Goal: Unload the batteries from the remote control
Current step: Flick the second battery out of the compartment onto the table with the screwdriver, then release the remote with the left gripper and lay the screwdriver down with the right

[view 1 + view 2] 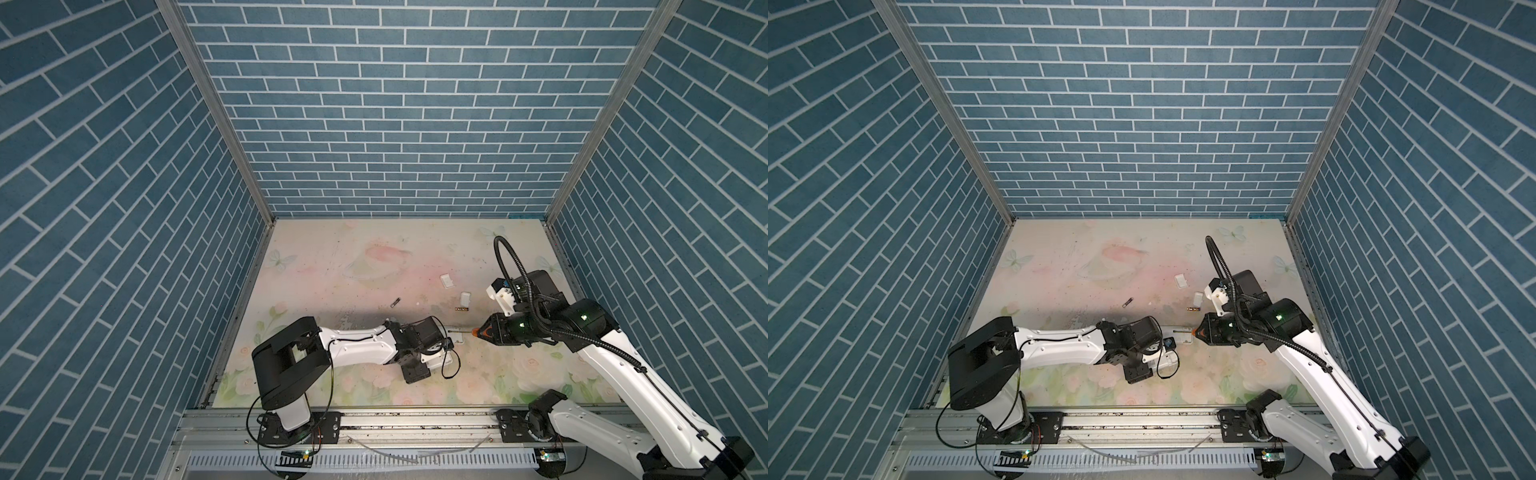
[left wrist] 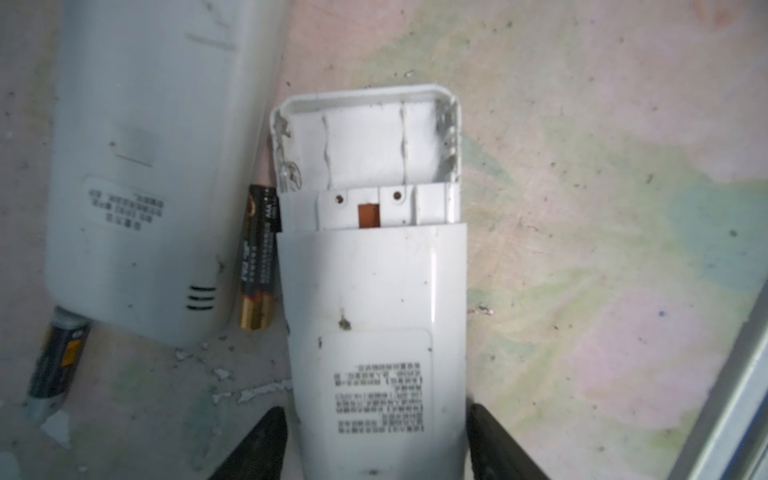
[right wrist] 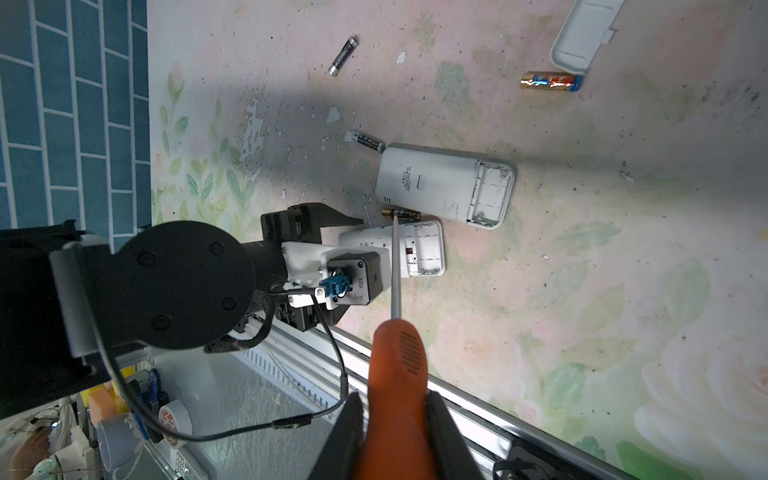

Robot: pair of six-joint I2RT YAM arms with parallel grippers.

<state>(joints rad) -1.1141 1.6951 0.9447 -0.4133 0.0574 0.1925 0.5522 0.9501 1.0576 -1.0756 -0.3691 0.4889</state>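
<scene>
Left pincer (image 2: 376,415) released, straddling remote (image 2: 374,282); right pincer (image 3: 395,401) grasping orange screwdriver (image 3: 397,357); 1 battery (image 2: 257,257) beside remote.

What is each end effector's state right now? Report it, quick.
Left end effector: open, jaws either side of the small white plastic remote control.
Right end effector: closed on the orange-handled metal screwdriver.
</scene>
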